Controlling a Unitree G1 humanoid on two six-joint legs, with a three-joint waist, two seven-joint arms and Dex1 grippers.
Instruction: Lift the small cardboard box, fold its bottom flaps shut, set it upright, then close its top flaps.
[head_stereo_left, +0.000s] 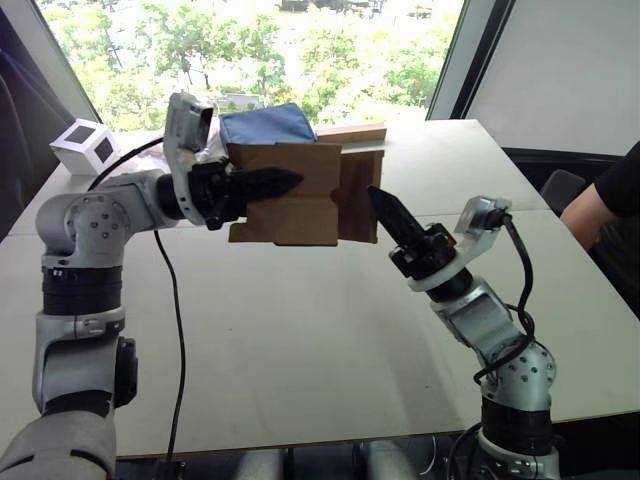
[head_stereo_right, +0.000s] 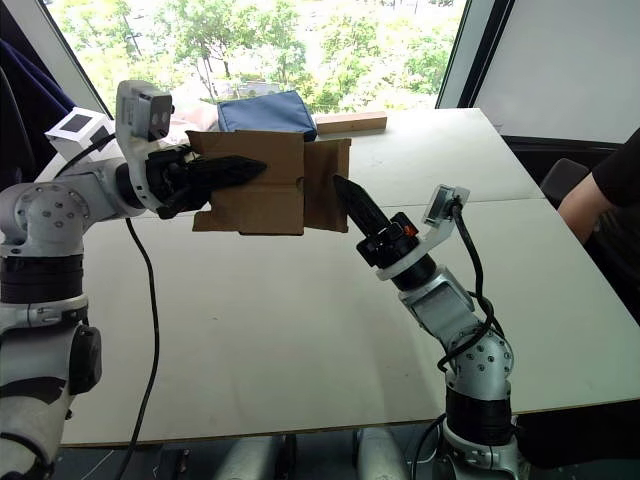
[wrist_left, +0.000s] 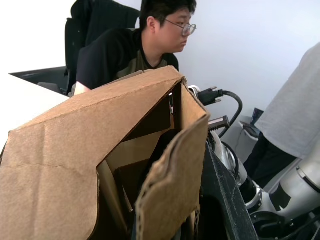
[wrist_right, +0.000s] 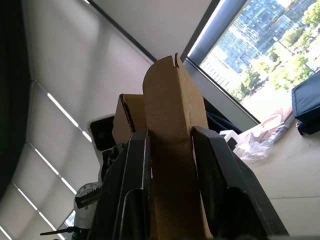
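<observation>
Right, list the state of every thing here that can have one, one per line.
Small cardboard box: lifted off the table, held between both arms, flaps not yet folded shut.
Left end effector: shut on the box wall.
Right end effector: fingers on either side of a box flap.
Blue bag: lying on the table.

The small brown cardboard box hangs above the pale table, between left gripper and right gripper.
</observation>
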